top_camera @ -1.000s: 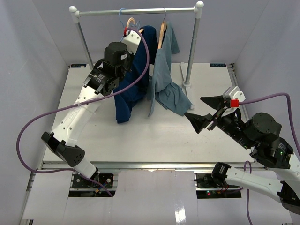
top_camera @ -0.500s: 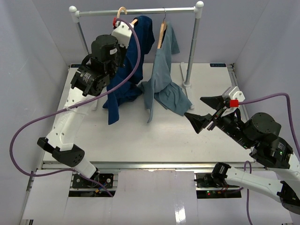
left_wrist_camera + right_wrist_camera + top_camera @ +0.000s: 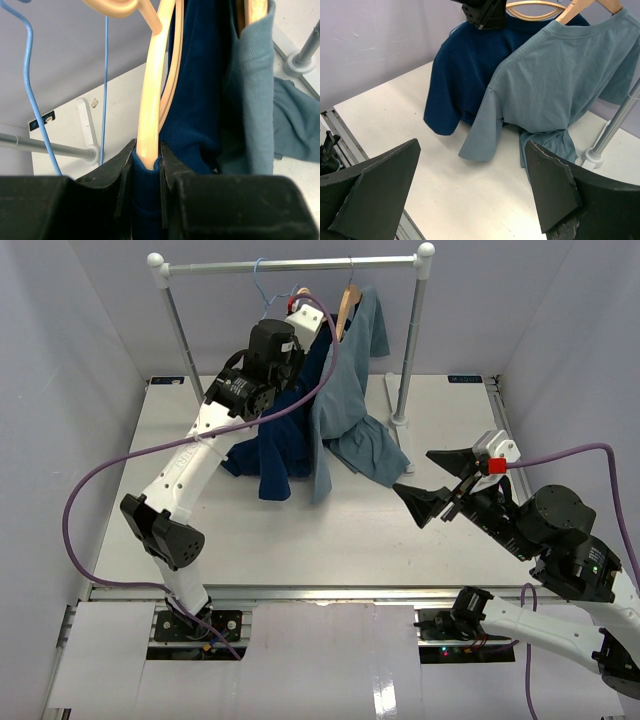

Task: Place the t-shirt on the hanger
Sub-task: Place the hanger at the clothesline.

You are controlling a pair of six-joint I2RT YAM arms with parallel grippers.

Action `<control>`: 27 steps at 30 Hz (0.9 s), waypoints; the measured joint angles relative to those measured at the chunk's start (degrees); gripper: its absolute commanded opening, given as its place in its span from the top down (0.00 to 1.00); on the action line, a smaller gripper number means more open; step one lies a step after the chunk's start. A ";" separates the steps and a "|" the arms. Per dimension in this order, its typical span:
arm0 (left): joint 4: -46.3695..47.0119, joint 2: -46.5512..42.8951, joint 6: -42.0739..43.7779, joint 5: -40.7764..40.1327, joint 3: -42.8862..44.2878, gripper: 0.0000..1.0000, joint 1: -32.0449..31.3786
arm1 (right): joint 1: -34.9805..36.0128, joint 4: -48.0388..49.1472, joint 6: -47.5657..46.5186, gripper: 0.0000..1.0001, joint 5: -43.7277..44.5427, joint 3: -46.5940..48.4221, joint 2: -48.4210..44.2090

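Observation:
The dark navy t-shirt hangs from the tan wooden hanger high up by the rail, its hem on the table. My left gripper is shut on the hanger's arm, with the navy ribbed collar pinched against it. In the top view my left gripper is just under the rail, close beside the grey-blue shirt. The navy t-shirt and hanger also show in the right wrist view. My right gripper is open and empty, high over the table on the right. Whether the hanger's hook is on the rail is hidden.
A grey-blue shirt hangs on a second wooden hanger right of the navy one, its tail on the table. A thin light-blue wire hanger hangs to the left. The rail stands on two posts, the right post's base near the shirts.

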 measured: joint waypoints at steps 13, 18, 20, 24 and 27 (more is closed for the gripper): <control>6.86 0.59 -0.26 1.79 0.08 1.00 2.49 | 0.00 0.76 0.00 0.08 0.04 -0.87 -0.60; 7.50 0.89 0.83 2.85 1.67 1.00 2.49 | 0.00 1.30 0.02 0.08 0.12 -1.71 -0.55; 8.10 1.04 1.45 2.64 2.76 1.00 2.49 | 0.00 1.33 0.02 0.08 0.19 -1.79 -0.38; 10.25 1.05 2.61 2.04 3.64 1.00 2.49 | 0.00 1.35 0.02 0.08 0.21 -1.83 -0.34; 11.29 1.05 3.43 1.95 3.87 1.00 2.49 | 0.00 1.36 0.02 0.08 0.20 -1.85 -0.36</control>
